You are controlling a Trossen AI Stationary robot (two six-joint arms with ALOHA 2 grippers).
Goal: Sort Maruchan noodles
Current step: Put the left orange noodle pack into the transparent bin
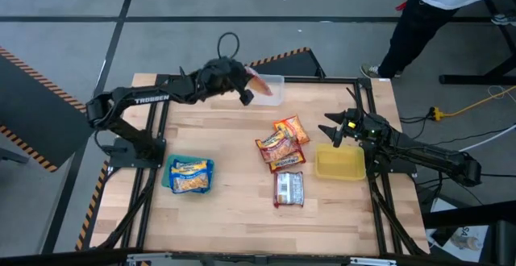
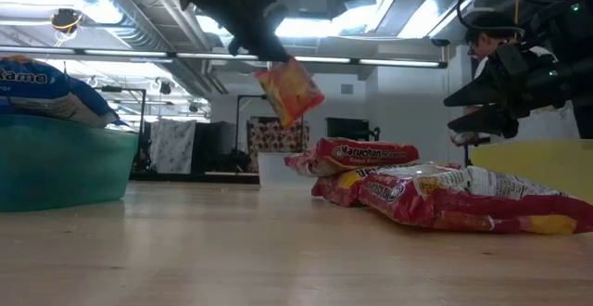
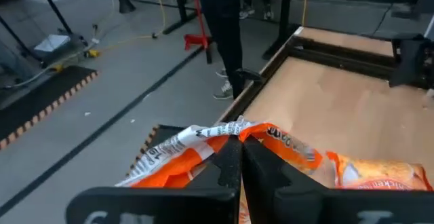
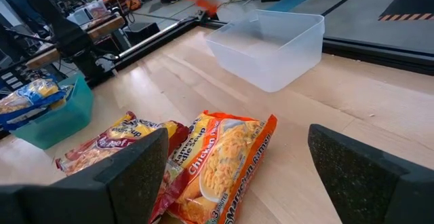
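My left gripper (image 1: 245, 91) is raised at the table's far side, over the left edge of the clear bin (image 1: 272, 90), and is shut on an orange noodle packet (image 2: 289, 90). Several packets lie flat mid-table: an orange one (image 1: 292, 129), two red ones (image 1: 276, 147) (image 1: 286, 163) overlapping, and a dark red-and-white one (image 1: 289, 189). Blue-and-yellow packets (image 1: 191, 177) sit in the teal bin (image 1: 171, 172). My right gripper (image 1: 334, 129) hovers open at the far edge of the yellow bin (image 1: 340, 165); its wrist view shows the orange packet (image 4: 224, 163) ahead of it. My left gripper pinches the orange packet by its crimped end seam (image 3: 237, 130) between the two fingers (image 3: 224, 166). The fingers slant down toward the clear bin. The packet hangs tilted below the fingers (image 2: 264, 42), lifted clear of the table and bin.
A person (image 1: 439, 8) stands beyond the table's far right corner. The clear bin (image 4: 271, 44) sits at the far edge, with nothing visible inside. Bare wood lies between the teal bin and the packet pile and along the near edge.
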